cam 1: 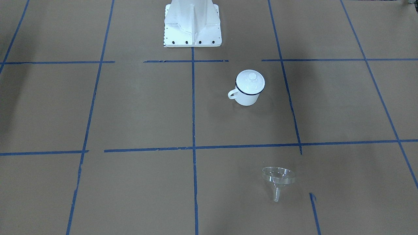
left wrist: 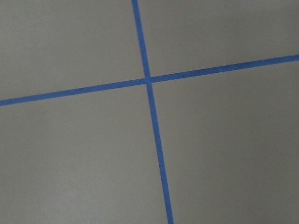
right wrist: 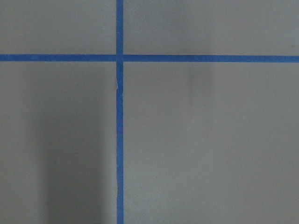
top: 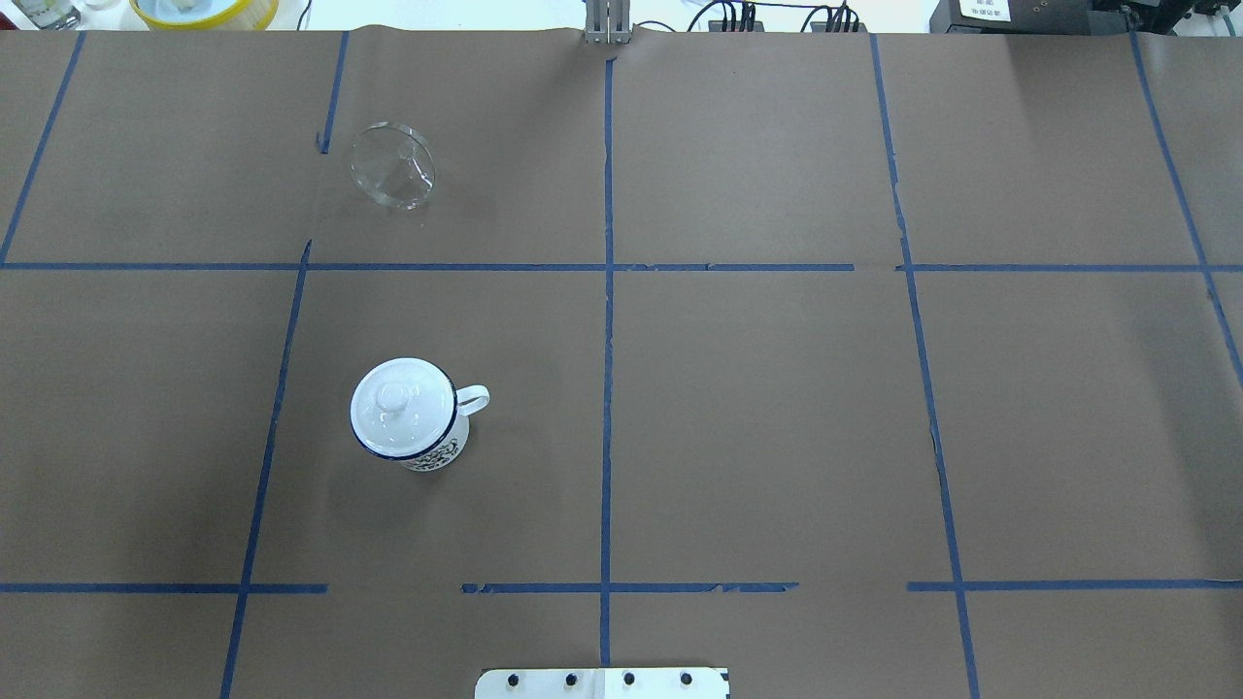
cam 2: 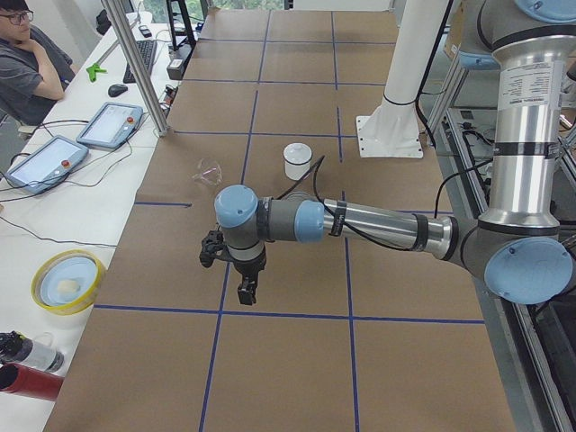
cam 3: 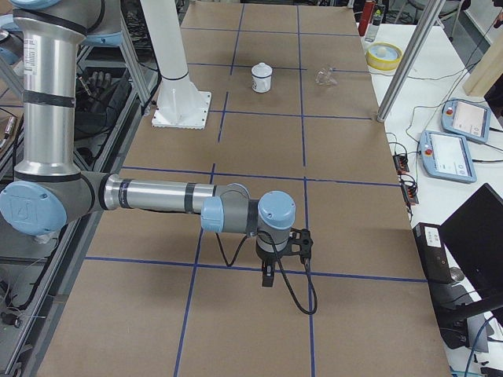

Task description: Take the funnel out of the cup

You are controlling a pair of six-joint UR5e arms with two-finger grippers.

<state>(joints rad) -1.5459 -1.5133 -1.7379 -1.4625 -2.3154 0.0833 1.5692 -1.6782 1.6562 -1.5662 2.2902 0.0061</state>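
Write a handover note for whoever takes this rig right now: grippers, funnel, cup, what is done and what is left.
Left gripper: over bare table, far from both things; open or shut, cannot tell.
Right gripper: likewise, toward the table's other end.
Funnel: out of the cup, lying on its side on the table, well apart from it.
Cup: upright, lid on.
Done: funnel is removed.
Left: nothing, it seems.
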